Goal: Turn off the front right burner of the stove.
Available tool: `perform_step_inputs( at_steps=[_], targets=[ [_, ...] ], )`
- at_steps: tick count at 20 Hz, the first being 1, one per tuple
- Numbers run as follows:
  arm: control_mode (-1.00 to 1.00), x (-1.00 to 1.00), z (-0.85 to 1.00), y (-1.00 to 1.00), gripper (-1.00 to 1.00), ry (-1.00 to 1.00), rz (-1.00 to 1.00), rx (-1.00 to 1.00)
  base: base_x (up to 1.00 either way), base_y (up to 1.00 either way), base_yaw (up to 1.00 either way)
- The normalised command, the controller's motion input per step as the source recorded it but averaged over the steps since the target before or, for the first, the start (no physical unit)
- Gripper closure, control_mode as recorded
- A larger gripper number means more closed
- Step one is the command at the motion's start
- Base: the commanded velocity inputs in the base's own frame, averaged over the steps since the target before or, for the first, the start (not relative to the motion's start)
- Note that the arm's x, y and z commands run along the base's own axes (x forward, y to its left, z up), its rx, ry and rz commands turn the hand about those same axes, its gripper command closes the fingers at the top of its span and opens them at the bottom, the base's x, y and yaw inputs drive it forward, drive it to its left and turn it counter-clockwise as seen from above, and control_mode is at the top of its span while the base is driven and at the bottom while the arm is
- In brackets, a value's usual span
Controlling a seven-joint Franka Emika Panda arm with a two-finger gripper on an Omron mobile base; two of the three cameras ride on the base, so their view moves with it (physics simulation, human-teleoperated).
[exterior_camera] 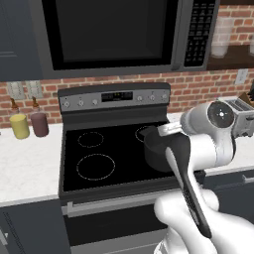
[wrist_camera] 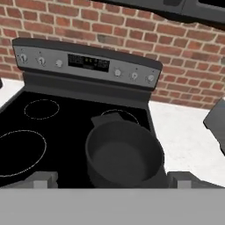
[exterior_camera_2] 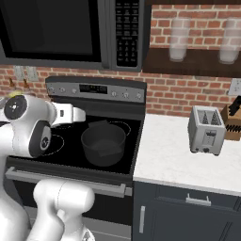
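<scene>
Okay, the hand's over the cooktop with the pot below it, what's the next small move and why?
Probably push the hand forward and up toward the three knobs right of the display on the stove's back panel. Its fingers stand open, apart from the panel, above the dark pot on the front right of the cooktop.

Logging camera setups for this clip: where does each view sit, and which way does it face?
Left base view: behind-left of the arm, facing the stove and microwave.
Right base view: behind-right, facing the stove and toaster; arm at left.
Hand view: on the hand, looking down at the pot; open pincer tips at bottom.
All share the pot and knob panel.
</scene>
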Motion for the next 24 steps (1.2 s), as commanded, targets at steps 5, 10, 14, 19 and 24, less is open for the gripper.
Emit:
perform_step_inputs(
  at_steps=[5,10,14,19,24],
  targets=[
    [-1.00,-0.12,0.03,0.00,-1.00,-0.24,0.00,-0.06,0.00,0.00,0.00],
    [-1.00,0.00,0.03,0.00,-1.00,-0.26,0.00,-0.04,0.00,0.00,0.00],
    [-1.00,0.00,0.00,-0.03,-1.00,-0.19,0.00,0.00,0.00,0.00,0.00],
    [-1.00,0.06,0.00,-0.07,-1.00,-0.02,0.00,0.00,0.00,0.00,0.00],
    [-1.00,0.09,0.00,-0.39,-1.00,0.00,0.04,0.01,0.00,0.00,0.00]
  ],
)
